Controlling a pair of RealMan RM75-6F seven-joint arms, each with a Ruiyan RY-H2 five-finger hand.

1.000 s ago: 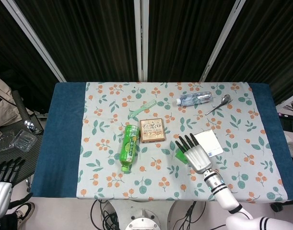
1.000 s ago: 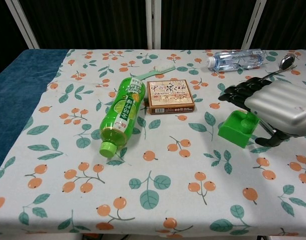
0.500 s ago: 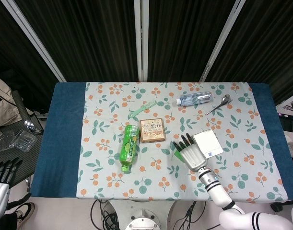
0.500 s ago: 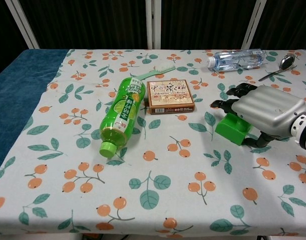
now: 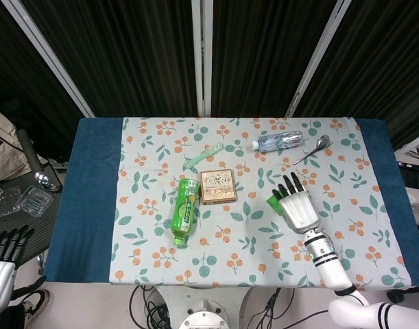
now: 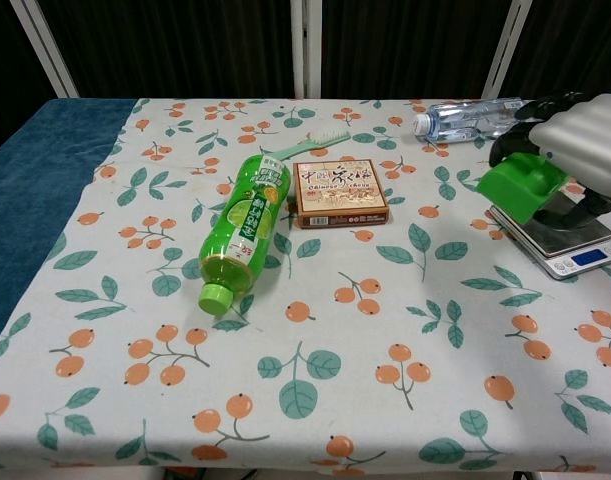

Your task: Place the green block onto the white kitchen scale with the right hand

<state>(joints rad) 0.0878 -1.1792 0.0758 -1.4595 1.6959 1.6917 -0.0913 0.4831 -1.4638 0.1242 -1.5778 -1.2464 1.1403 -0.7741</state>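
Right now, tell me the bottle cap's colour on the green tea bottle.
Green, clearest in the chest view: cap.

Green plastic drink bottle lying on its side on the leaf-and-orange patterned tablecloth, brown square printed box just beside it, pale green comb behind, clear water bottle lying near metal spoon at the far right

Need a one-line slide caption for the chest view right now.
Right hand holds the green block raised over the white kitchen scale, not yet set down.
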